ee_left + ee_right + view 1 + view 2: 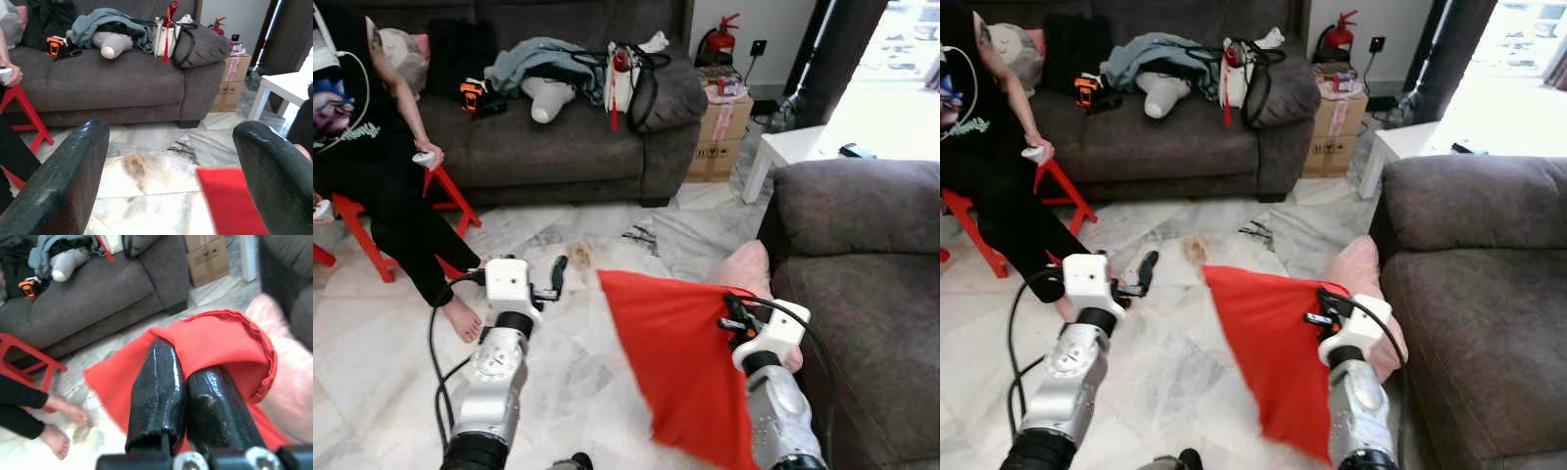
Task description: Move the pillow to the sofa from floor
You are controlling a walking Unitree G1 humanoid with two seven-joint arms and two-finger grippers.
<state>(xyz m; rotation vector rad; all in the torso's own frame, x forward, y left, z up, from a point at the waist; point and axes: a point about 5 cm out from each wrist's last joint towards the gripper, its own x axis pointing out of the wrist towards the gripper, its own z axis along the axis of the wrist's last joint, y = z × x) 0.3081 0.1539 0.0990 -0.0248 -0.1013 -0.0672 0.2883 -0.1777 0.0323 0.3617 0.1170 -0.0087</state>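
— Left eye view first, from the left: what's over there?

— A person (362,147) sits on a red stool (372,235) with bare feet on the floor (568,362). Behind is the far sofa (558,147), piled with clothes (538,59), a pale plush (548,98) and a bag (626,73). That seat is crowded, so I judge it the poorer place for a drop.

— And your left gripper?

— My left gripper (556,279) hangs over the marble just left of the pillow, fingers spread wide with nothing between them. In its wrist view I see floor and a red corner past the fingers (63,181). It's free to support the loose side, I'd say.

— Where's the pillow?

— The pillow (675,362) is in front of me, between my arms. It's a pink cushion behind a red cloth; the cloth drapes down from my right gripper (736,318), the cushion leans toward the near sofa (871,294). I can't tell whether its low edge touches the floor.

— So the right gripper has it?

— No, its fingers (159,391) are pressed together on a fold of the red cloth. It holds cloth only, not the cushion.

— Anything holding things further right?

— A cardboard box (720,137) by the far sofa's end has small items on top; a white tabletop (793,147) carries a dark object (857,151). The near sofa's seat is bare, and that's my likely target.
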